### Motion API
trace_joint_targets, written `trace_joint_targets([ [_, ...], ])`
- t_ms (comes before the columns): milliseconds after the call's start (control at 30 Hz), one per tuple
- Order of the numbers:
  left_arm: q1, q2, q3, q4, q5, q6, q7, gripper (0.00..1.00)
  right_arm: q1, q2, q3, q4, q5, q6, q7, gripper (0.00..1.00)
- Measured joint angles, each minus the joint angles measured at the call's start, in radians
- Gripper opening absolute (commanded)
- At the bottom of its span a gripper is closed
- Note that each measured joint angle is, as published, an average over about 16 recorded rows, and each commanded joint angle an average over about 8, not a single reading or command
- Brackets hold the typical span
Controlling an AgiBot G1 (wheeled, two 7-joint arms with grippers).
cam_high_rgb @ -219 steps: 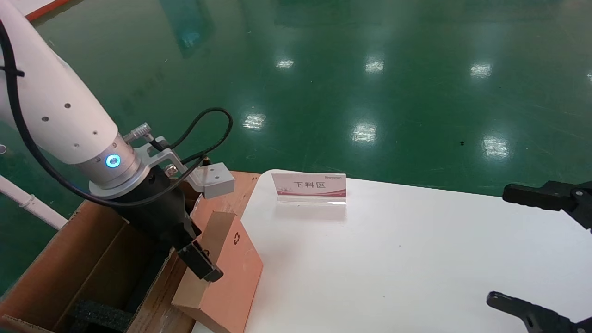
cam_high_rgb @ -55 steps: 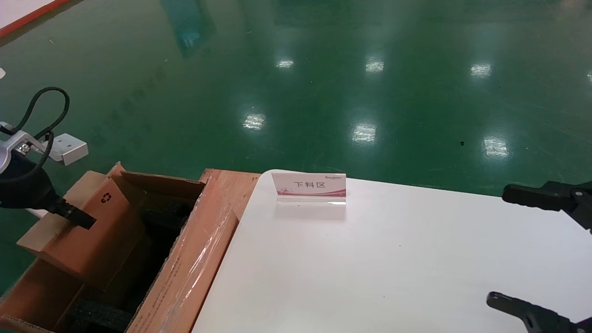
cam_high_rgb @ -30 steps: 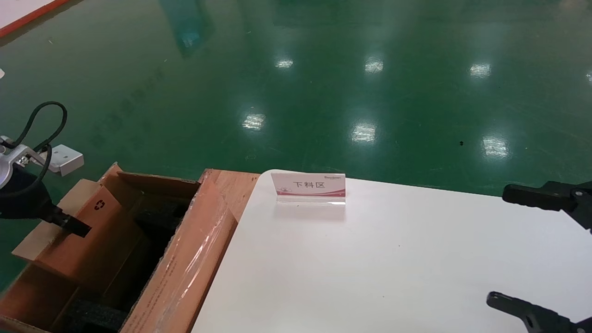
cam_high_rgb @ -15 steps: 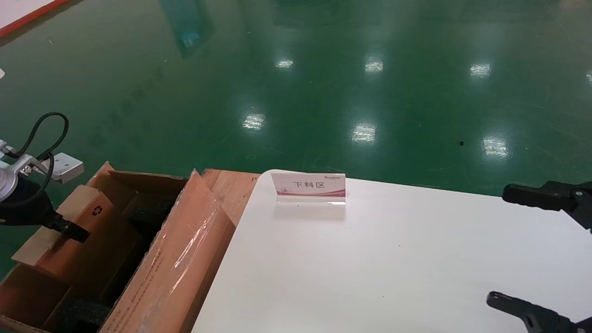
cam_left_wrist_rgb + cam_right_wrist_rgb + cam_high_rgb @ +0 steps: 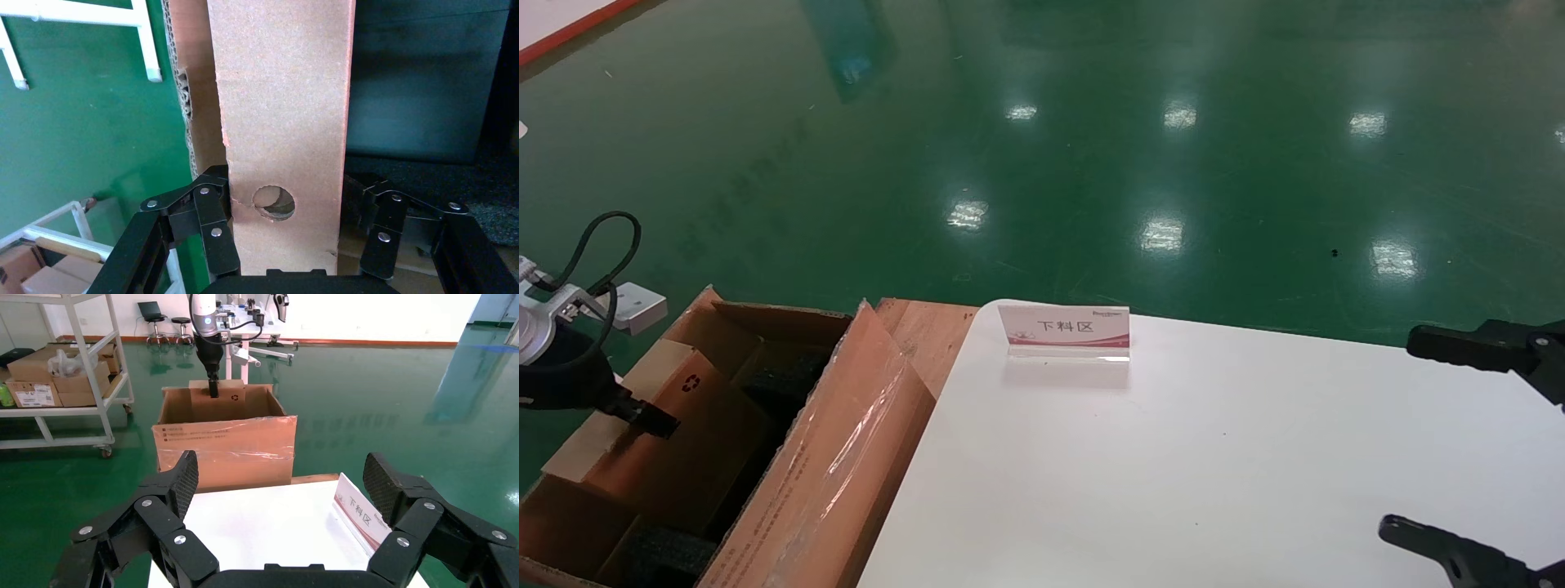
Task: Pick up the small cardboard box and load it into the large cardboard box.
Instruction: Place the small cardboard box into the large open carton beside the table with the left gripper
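Note:
The small cardboard box, brown with a recycling symbol, sits tilted inside the large cardboard box, against its far-left wall. My left gripper is shut on the small box's upper edge. In the left wrist view my left gripper has its fingers on both sides of the small box, near a round hole. My right gripper is open and empty over the table's right side. The right wrist view shows my right gripper, the large box and the small box.
Black foam inserts line the carton. A taped flap stands up beside the white table. A sign card stands at the table's far edge. A wooden board lies between the carton and the table. A shelf cart stands farther off.
My left gripper carried the small box from the table edge leftward over the carton and lowered it inside. The taped flap has tipped upward. The right arm has not moved.

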Motion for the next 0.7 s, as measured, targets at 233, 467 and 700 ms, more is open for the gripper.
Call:
trace_joint_targets([
  [233, 0.007, 0.002, -0.001, 0.006, -0.004, 0.0, 0.004, 1.0, 0.0, 0.0, 0.0, 0.0, 0.0, 0.0, 0.0, 1.0],
  [467, 0.006, 0.002, -0.001, 0.006, -0.004, 0.001, 0.003, 1.0, 0.0, 0.0, 0.0, 0.0, 0.0, 0.0, 0.0, 1.0],
  [700, 0.004, 0.001, -0.001, 0.005, -0.003, 0.001, 0.002, 1.0, 0.0, 0.0, 0.0, 0.0, 0.0, 0.0, 0.0, 1.0],
])
